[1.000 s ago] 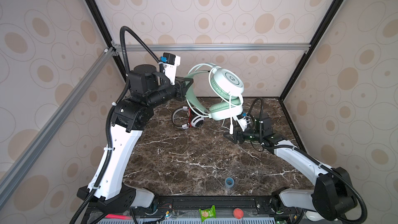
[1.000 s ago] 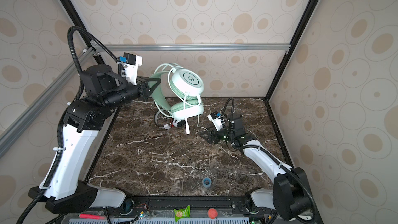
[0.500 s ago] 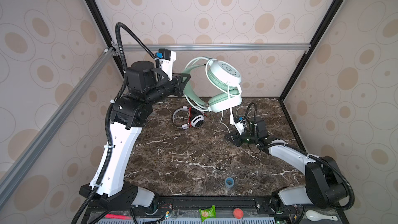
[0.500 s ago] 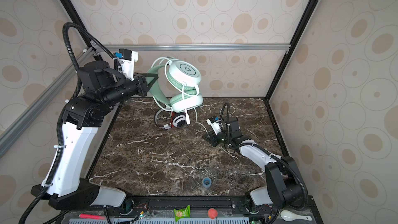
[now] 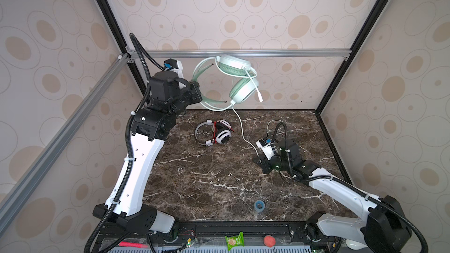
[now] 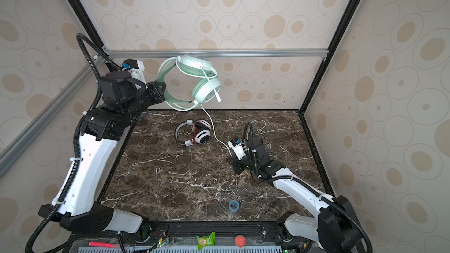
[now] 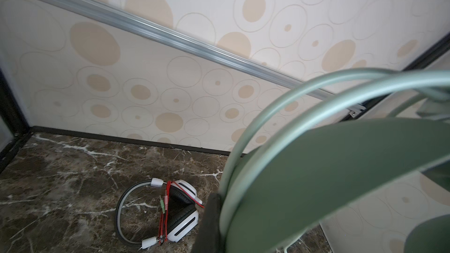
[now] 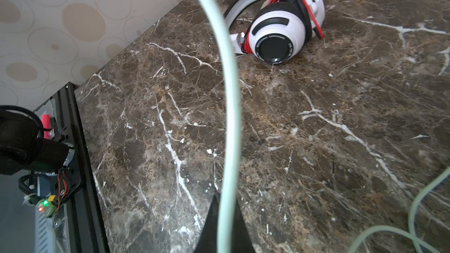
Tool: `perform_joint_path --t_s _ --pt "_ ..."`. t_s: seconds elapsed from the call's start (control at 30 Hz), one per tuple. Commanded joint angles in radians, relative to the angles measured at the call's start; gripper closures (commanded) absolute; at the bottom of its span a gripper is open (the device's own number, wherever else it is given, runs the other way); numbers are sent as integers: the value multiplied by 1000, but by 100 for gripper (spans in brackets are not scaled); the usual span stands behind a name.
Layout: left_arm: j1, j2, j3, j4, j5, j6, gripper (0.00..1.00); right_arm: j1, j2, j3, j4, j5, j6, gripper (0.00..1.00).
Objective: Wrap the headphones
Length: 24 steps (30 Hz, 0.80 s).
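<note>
The mint pair (image 5: pixel 239 91) (image 6: pixel 207 88) hangs in the air in front of the back wall, well above the tabletop (image 5: pixel 207 178). The left tool (image 5: pixel 197 91) (image 6: pixel 162 91) holds it by the headband (image 7: pixel 316 166), with its jaws pressed together on the band. The left arm has moved the pair sideways and turned it over the last second, so one cup now sits above the other.

Its pale cable (image 5: pixel 242 130) (image 6: pixel 213 130) (image 8: pixel 229 93) leaves the lower cup (image 5: pixel 241 92) and drops in one gentle curve to the right tool (image 5: pixel 259 160) (image 6: pixel 231 161), which sits low over the tabletop. A second ago this tool was spread beside the cable. Now it is pinched shut on it, and in the right wrist view the cable runs between the dark tips (image 8: pixel 239 225). The remaining slack lies looped on the tabletop beyond that arm.

Both ends of the working length now look to be under control, one tool on the pair and one on the cable. Winding the cable around the headband or cups can probably begin from here, but no turn is on yet.

The white pair (image 5: pixel 216 133) (image 6: pixel 194 135) (image 7: pixel 170 210) (image 8: pixel 280 32) lies on the tabletop between the arms, toward the back. Its red cable is already bundled against it, so it appears done.
</note>
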<state>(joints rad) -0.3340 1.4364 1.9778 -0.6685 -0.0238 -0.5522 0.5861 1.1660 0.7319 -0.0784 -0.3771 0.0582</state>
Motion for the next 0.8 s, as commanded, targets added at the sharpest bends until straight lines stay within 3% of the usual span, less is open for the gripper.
perform_joint_path --t_s 0.0,0.2,0.37,0.77 --pt "27 -13 2 139 -105 -50 100 80 -60 50 -151 117 -36 100" --pt "73 7 -111 240 -191 41 100 260 -139 139 -299 245 -41 100" --pt "94 13 -237 341 -250 88 100 398 -114 269 -438 350 -87 100" --pt "50 -44 -481 437 -481 320 100 472 45 706 -737 398 -297 100"
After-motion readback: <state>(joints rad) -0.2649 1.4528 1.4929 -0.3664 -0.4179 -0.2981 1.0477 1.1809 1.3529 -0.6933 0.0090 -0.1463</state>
